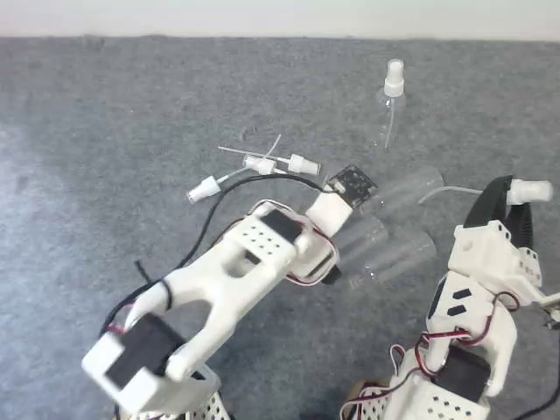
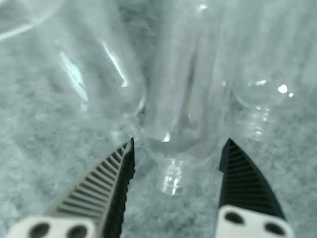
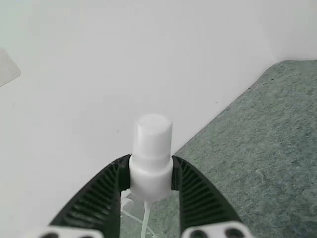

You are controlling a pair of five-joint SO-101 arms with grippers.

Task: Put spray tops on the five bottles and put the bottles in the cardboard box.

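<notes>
we record the left gripper [image 2: 180, 146] released, jaws spread either side of a clear bottle [image 2: 173, 99] lying on the grey mat [image 1: 105, 131], the right gripper [image 3: 151, 162] clenched on a white spray top [image 3: 153, 136], and one capped bottle [image 1: 391, 101] standing upright beyond three loose spray tops [image 1: 302, 164].

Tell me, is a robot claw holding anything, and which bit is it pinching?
The right gripper pinches a white spray top by its collar, under the cap. The left gripper is open on either side of the neck of a clear bottle, holding nothing.
</notes>
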